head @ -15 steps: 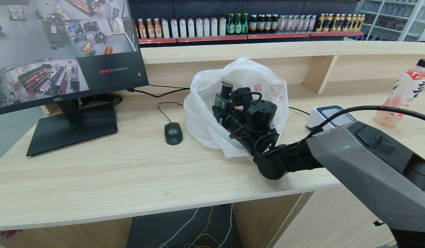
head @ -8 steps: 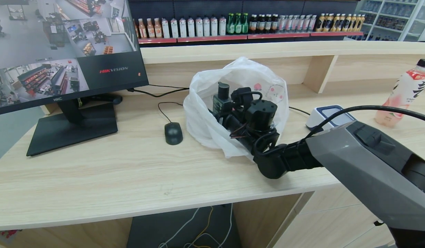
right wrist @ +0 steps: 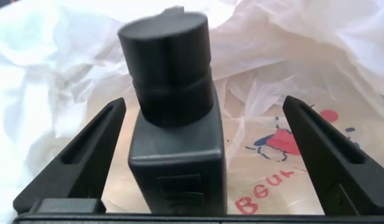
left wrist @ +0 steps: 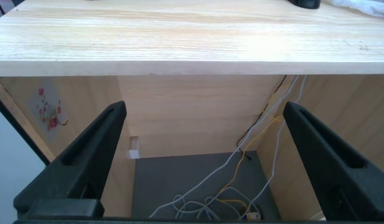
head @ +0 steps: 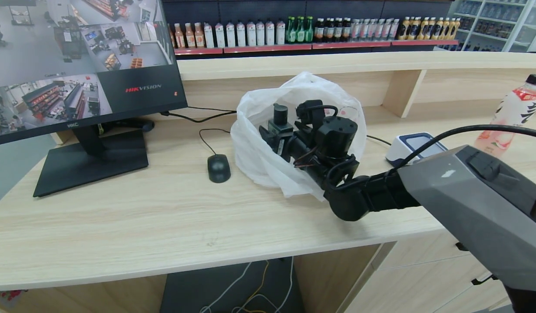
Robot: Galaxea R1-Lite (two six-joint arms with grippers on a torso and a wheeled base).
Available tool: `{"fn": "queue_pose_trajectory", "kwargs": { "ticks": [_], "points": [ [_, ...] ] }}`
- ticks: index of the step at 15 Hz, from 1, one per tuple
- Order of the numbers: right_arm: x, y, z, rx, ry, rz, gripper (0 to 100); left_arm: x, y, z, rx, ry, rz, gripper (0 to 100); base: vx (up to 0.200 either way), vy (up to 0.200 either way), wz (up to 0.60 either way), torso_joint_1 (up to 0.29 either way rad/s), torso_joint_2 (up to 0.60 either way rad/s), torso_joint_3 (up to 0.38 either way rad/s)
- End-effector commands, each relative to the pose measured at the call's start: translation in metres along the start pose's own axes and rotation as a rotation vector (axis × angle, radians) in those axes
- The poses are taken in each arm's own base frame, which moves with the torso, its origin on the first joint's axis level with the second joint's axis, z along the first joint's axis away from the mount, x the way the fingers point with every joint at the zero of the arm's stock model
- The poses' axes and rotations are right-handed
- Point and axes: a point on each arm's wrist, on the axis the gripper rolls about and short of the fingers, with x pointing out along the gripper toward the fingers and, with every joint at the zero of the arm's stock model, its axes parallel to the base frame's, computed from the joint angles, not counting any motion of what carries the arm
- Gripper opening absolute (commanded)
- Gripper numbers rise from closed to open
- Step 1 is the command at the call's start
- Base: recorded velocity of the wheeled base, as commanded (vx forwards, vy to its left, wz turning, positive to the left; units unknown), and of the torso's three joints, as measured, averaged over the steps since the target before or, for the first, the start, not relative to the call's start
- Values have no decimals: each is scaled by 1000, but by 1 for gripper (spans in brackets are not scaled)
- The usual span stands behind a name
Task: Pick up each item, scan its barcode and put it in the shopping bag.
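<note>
A white plastic shopping bag (head: 255,148) stands open in the middle of the wooden counter (head: 142,217). My right gripper (head: 289,130) is inside its mouth. A black bottle with a round black cap (head: 279,117) stands between the fingers. In the right wrist view the bottle (right wrist: 173,124) sits nearer one finger, the right gripper (right wrist: 204,102) is open wide, and neither finger presses on it; the bag (right wrist: 316,56) surrounds it. My left gripper (left wrist: 204,168) hangs open and empty in front of the counter's front edge (left wrist: 179,62).
A white barcode scanner (head: 413,145) sits right of the bag. A pink drink bottle (head: 509,117) stands at the far right. A black mouse (head: 219,168) and a monitor (head: 77,65) occupy the left. A raised ledge (head: 337,63) runs behind. Cables (left wrist: 241,180) hang under the counter.
My right arm has lifted and shifted slightly right and back within the bag. The black bottle now stands more upright.
</note>
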Motion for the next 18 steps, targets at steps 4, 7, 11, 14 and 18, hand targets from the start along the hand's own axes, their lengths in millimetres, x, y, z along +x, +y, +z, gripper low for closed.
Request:
{"fn": "queue_pose_trajectory", "kwargs": {
  "ticks": [4,7,11,14,18],
  "points": [
    [-27,2,44,-22,-75,10,100,0,0,0,0,0,0,100,0,0,0,0,0,0],
    [-59,-2,64,-29,-101,8,100,0,0,0,0,0,0,100,0,0,0,0,0,0],
    [-93,-6,96,-23,-139,7,100,0,0,0,0,0,0,100,0,0,0,0,0,0],
    [-126,-10,102,-7,-212,12,100,0,0,0,0,0,0,100,0,0,0,0,0,0],
    [-170,-18,76,-5,-226,5,100,0,0,0,0,0,0,100,0,0,0,0,0,0]
  ]
}}
